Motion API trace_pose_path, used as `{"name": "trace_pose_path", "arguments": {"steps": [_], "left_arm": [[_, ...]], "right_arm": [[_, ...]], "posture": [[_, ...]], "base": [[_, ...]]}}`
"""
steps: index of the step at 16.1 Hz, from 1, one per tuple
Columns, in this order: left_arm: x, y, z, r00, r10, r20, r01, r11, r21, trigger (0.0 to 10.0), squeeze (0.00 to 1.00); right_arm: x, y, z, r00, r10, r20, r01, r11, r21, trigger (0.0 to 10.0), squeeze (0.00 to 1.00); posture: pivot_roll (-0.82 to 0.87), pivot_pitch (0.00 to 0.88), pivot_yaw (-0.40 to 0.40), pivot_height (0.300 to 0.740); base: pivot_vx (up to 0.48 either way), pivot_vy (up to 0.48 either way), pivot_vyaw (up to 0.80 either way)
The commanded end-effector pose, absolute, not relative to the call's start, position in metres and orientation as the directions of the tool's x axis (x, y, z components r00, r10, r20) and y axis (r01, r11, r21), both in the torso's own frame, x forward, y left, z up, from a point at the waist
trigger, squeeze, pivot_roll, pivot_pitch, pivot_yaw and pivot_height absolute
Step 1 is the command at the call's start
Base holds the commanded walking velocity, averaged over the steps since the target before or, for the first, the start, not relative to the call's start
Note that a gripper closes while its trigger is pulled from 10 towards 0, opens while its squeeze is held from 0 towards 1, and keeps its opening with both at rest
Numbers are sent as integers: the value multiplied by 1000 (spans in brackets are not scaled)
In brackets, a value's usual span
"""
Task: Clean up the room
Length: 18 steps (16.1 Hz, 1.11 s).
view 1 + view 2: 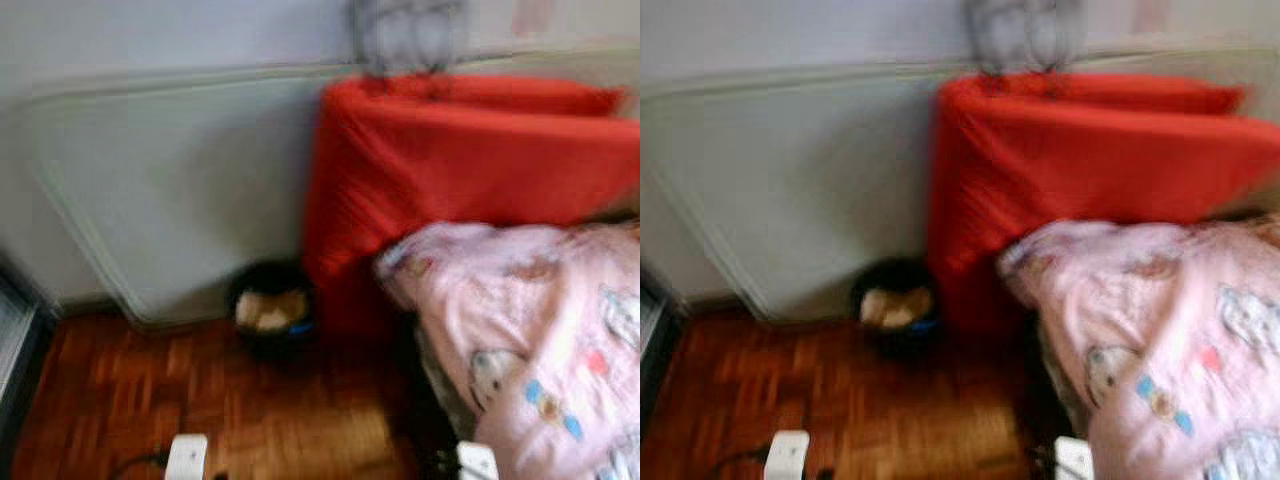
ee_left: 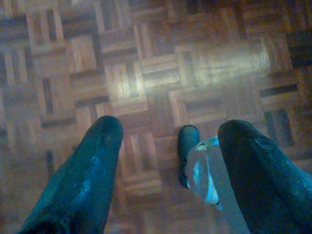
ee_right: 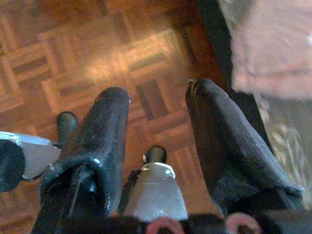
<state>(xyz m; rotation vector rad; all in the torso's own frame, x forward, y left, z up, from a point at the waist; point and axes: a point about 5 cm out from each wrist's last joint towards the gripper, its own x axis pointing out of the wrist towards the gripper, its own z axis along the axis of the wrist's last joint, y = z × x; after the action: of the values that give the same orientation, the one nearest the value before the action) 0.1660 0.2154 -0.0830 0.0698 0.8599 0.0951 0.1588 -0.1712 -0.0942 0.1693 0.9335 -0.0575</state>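
Heavily motion-blurred in both eye views; edges of the red mattress (image 1: 470, 160) and pink blanket (image 1: 540, 340) smeared, print on the blanket unreadable. Soft, even daylight, no hard shadows; dim toward the dark bin (image 1: 272, 312) in the corner. Sharper in the wrist views, with pale glare patches on the parquet floor (image 2: 161, 73). Faint sheen on the black fingers (image 3: 105, 131).

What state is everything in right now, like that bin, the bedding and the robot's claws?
Black bin: upright on the floor, holding light-coloured rubbish.
Red mattress: stood on edge against the wall.
Pink blanket: rumpled, heaped on the bed.
White panel: leaning against the wall.
Left gripper: open, empty, over parquet.
Right gripper: open, empty, beside the blanket.
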Motion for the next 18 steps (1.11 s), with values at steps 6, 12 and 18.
{"name": "trace_pose_path", "arguments": {"steps": [6, 12, 18], "left_arm": [[162, 217, -86, 622, 122, -774, -50, 992, 116, 10000, 0], [159, 223, -86, 611, 162, -775, -65, 986, 155, 10000, 0], [161, 223, -85, 616, 161, -771, -68, 986, 151, 10000, 0]], "right_arm": [[154, -175, -96, 580, 20, -814, 115, 988, 106, 10000, 0], [152, -175, -97, 574, 24, -818, 104, 989, 102, 10000, 0], [152, -174, -97, 570, 28, -821, 94, 991, 100, 10000, 0]], "posture": [[84, 0, -39, 740], [87, 0, -41, 740], [87, 0, -44, 740]], "base": [[0, 0, 800], [0, 0, 800], [0, 0, 800]]}}
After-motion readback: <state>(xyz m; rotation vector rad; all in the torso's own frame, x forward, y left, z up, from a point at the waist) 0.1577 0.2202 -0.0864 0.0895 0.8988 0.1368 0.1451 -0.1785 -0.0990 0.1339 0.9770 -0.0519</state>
